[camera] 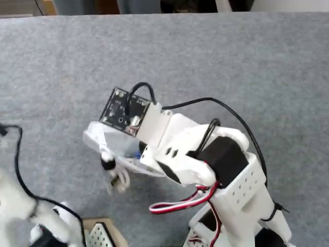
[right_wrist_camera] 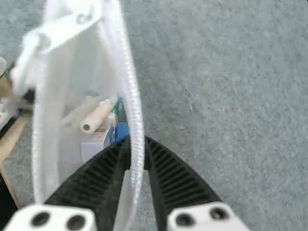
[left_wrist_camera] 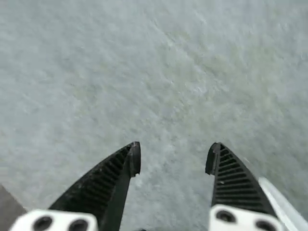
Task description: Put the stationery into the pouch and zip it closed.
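A translucent white pouch [camera: 96, 137] lies on the grey mat beneath the right arm [camera: 205, 159]. My right gripper [right_wrist_camera: 137, 144] is shut on the pouch's [right_wrist_camera: 72, 91] zipper edge [right_wrist_camera: 132, 96], holding it up. Inside the pouch I see a beige pen [right_wrist_camera: 98, 115], a blue item [right_wrist_camera: 121, 130] and a white box [right_wrist_camera: 94, 143]. A zipper pull [right_wrist_camera: 85, 19] sits at the pouch's near end. A black piece and a metal ring [camera: 120, 181] hang off the pouch's near end. My left gripper [left_wrist_camera: 173, 159] is open over bare grey mat [left_wrist_camera: 144, 72], nothing between its fingers.
The left arm [camera: 20, 206] sits at the table's near left corner with a black cable [camera: 18, 154] looping up. A tan block with a white perforated part [camera: 102, 232] stands at the near edge. Grey mat [camera: 247, 62] stretches open to the far side and right.
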You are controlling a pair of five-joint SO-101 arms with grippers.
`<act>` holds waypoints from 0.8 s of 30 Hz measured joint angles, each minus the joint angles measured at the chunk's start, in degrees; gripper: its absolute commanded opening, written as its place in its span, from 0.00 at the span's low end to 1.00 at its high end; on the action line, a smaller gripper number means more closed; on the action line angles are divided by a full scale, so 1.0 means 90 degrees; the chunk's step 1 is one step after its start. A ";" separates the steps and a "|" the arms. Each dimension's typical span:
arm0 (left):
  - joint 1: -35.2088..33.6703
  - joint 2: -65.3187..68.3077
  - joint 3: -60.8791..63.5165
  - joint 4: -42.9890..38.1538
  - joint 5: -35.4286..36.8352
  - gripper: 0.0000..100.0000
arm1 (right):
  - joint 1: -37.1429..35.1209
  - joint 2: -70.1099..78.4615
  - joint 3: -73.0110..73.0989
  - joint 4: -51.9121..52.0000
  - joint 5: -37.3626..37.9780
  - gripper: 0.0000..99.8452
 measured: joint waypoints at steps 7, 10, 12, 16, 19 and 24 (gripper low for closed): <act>0.3165 0.0664 0.0186 -0.0010 0.0283 0.30 | 0.0410 0.0264 -0.0010 -0.0039 -0.0029 0.01; 0.4103 0.0674 0.0088 -0.0049 -0.0264 0.30 | 0.0459 0.0293 -0.0020 0.0068 0.0127 0.01; 0.4308 0.0674 -0.0029 -0.0049 -0.0518 0.30 | 0.0547 0.0303 -0.0010 0.0117 0.0234 0.01; 0.4337 0.0674 -0.0107 -0.0049 -0.0684 0.31 | 0.0723 0.0322 0.0059 0.0127 0.0469 0.01; 0.4230 0.0674 -0.0107 -0.0029 -0.1084 0.31 | 0.0821 0.0303 0.0225 0.0078 0.0684 0.01; 0.3966 0.0117 -0.0088 -0.0020 -0.2637 0.31 | 0.0821 0.0293 0.0654 0.0078 0.0957 0.01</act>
